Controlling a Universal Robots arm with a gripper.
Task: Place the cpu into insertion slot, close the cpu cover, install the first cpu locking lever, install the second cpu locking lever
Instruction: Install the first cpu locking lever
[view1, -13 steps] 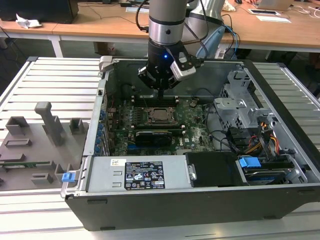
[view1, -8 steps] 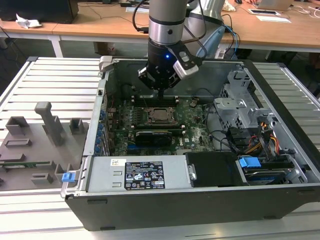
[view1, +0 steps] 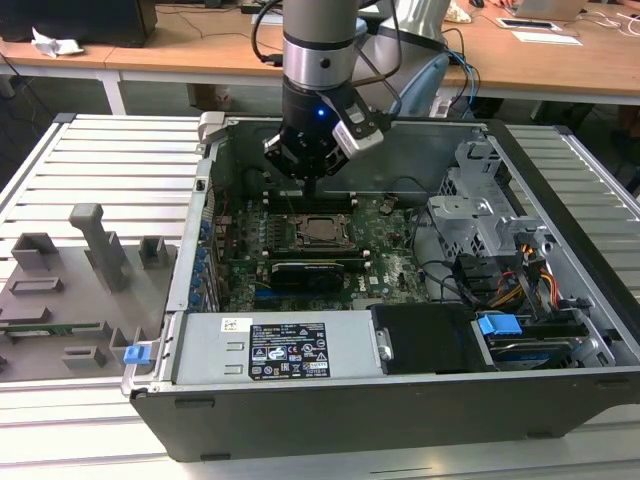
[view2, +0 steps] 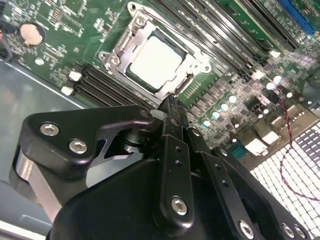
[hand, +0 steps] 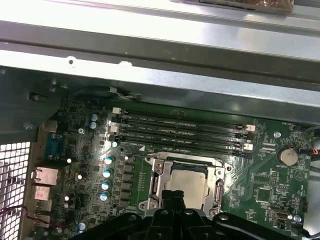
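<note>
Inside the socket (hand: 150, 202) on the green board (hand: 270, 195): chip (view2: 152, 64) seated flat, silver top up, square to the rim. Framed all round by the cover (view2: 131, 35), lying down over the chip edges in both wrist views. Thin levers (hand: 180, 159) along the frame: hooked or not, cannot tell.

Jaws pressed together, gripping nothing, hanging at the socket's edge; touching metal or not, cannot tell. Reads as lever work, chip and cover looking already dealt with.

To do it well:
- Keep jaws shut as one blunt tip.
- Press on lever wire only, never on the chip top or the memory slots (hand: 180, 131) just beside.
- Push slow and straight, no twisting.
- Watch for a cover corner lifting.

Around that:
- open computer case (view1: 205, 215)
- black card (view1: 315, 268) near the socket
- labelled power box (view1: 285, 350)
- drive cage (view1: 480, 215)
- loose cables (view1: 530, 280)
- blue clip (view1: 497, 325)

Underneath, ribbed grey counter (view1: 110, 160) with grey holders (view1: 95, 245) on the exterior view's left. Behind, wooden desks (view1: 180, 55). Case walls close around the arm (view1: 318, 55), so little room for sideways swing.
</note>
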